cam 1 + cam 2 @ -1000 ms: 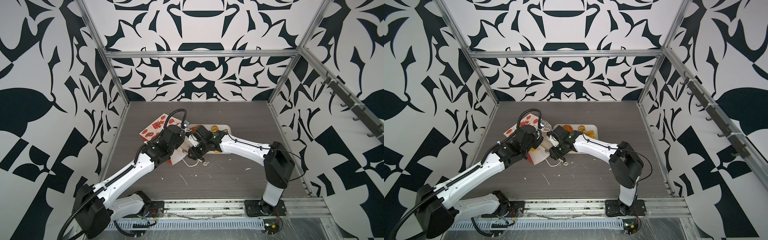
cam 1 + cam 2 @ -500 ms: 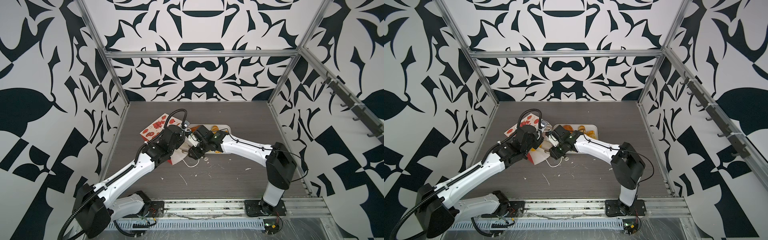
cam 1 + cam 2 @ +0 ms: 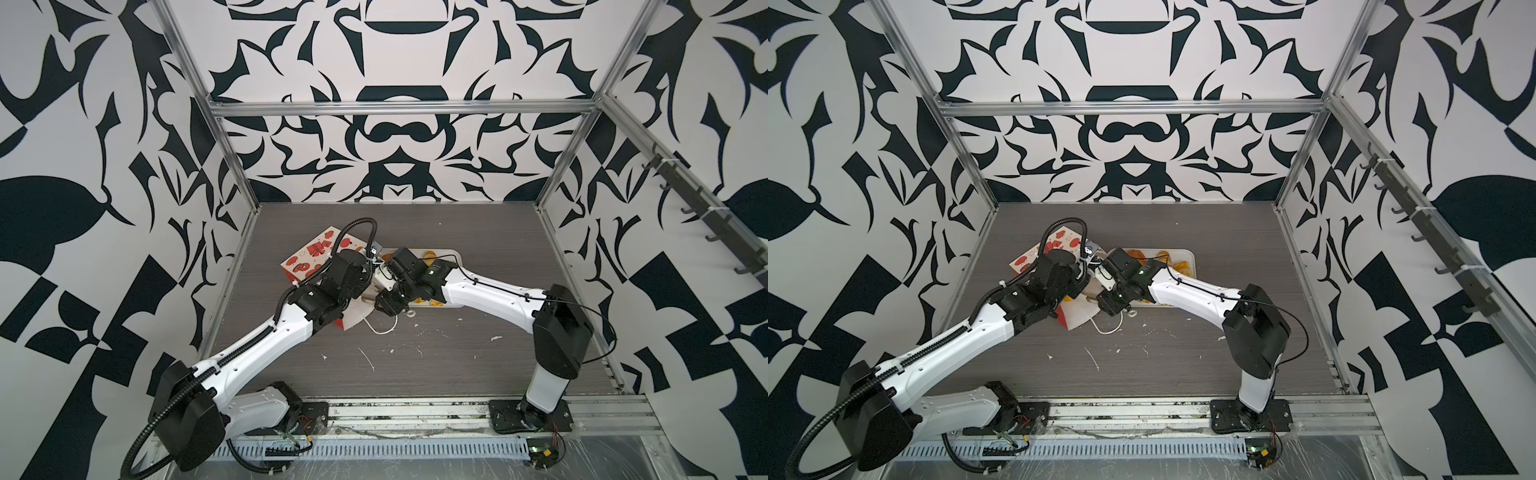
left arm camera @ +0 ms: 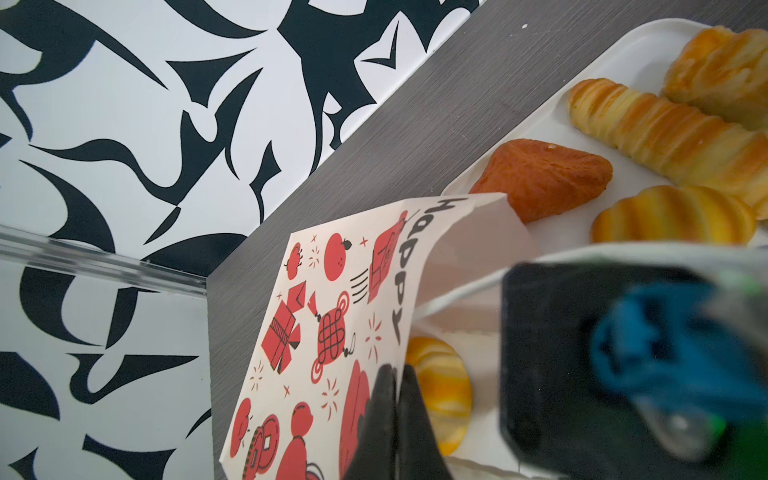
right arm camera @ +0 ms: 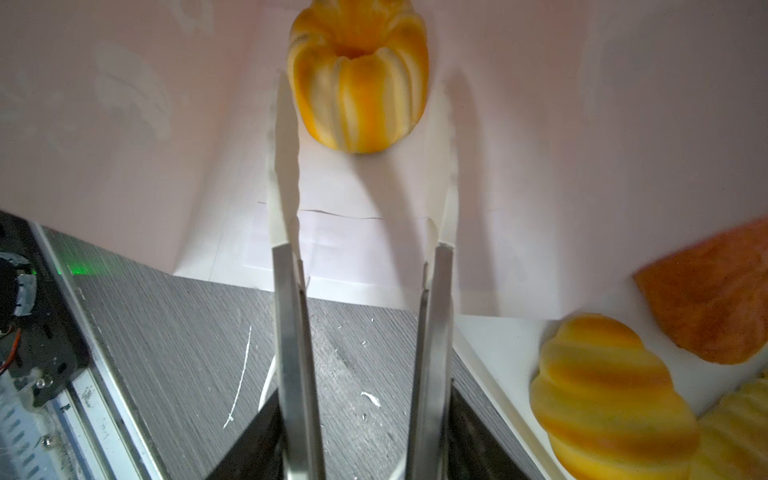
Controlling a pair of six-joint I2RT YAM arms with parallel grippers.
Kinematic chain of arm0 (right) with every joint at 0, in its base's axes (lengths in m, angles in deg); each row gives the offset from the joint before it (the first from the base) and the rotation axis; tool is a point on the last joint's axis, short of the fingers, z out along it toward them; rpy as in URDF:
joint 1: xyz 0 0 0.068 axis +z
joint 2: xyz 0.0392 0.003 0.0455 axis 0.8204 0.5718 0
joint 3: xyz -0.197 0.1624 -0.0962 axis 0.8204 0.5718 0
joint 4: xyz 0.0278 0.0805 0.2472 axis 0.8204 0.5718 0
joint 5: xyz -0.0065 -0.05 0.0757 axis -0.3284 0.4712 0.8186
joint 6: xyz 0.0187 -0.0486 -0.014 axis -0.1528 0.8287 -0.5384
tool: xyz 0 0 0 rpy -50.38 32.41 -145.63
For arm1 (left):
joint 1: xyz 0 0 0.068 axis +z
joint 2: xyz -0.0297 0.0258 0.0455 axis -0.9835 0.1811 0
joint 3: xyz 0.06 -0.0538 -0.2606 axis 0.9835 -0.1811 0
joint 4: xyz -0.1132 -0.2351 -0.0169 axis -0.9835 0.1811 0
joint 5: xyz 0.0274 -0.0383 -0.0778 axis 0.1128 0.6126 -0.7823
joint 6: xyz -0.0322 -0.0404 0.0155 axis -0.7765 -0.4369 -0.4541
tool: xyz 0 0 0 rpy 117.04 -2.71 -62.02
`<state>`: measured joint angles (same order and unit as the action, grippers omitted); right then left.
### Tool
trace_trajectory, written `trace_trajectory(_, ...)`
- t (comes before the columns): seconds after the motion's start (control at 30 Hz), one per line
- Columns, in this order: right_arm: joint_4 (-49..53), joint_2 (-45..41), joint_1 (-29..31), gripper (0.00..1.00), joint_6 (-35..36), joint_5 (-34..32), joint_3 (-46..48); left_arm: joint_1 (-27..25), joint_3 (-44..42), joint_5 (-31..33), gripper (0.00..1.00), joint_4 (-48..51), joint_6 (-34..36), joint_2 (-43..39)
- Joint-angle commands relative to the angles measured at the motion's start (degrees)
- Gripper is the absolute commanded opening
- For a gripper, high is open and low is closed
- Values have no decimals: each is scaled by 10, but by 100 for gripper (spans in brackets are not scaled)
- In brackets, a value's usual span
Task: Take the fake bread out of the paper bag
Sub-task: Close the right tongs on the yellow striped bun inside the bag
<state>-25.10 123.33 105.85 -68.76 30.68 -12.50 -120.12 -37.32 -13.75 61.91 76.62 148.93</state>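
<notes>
Here, the paper bag (image 3: pixel 309 259) is laid on its side at ten o'clock of the table's (image 3: pixel 457 353) centre, with its mouth at the five o'clock end. The mouth's upper edge is pinched between the closed fingers of the left gripper (image 4: pixel 395 376). The right gripper (image 5: pixel 368 166) is pushed into the mouth, fingers spread apart, nothing clasped. The round ridged bun (image 5: pixel 359 75) is seen deep inside, just beyond them. The other fake bread (image 4: pixel 665 133) is laid on the white tray (image 4: pixel 623 54), at three o'clock of the bag.
</notes>
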Motion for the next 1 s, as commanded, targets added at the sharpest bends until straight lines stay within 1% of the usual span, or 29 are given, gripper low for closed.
trace_trajectory(0.0, -37, -8, 0, 57, 11, 9, -6, 1, 11, -11, 0, -19, -6, 5)
trace_trajectory(0.33, -52, 17, 0, 58, 18, 22, -9, 1, 18, -13, 0, -18, -3, 8)
trace_trajectory(0.63, -61, 45, 1, 58, 13, 14, -24, 1, 19, -17, 0, -17, -3, 8)
trace_trajectory(0.73, -62, 49, 1, 58, 12, 22, -29, 1, 19, -19, 0, -18, -3, 9)
trace_trajectory(0.87, -62, 46, 1, 58, 10, 32, -25, 1, 20, -19, 0, -18, -3, 10)
trace_trajectory(0.97, -54, 36, 1, 58, 14, 18, -18, 1, 18, -18, 0, -18, -2, 8)
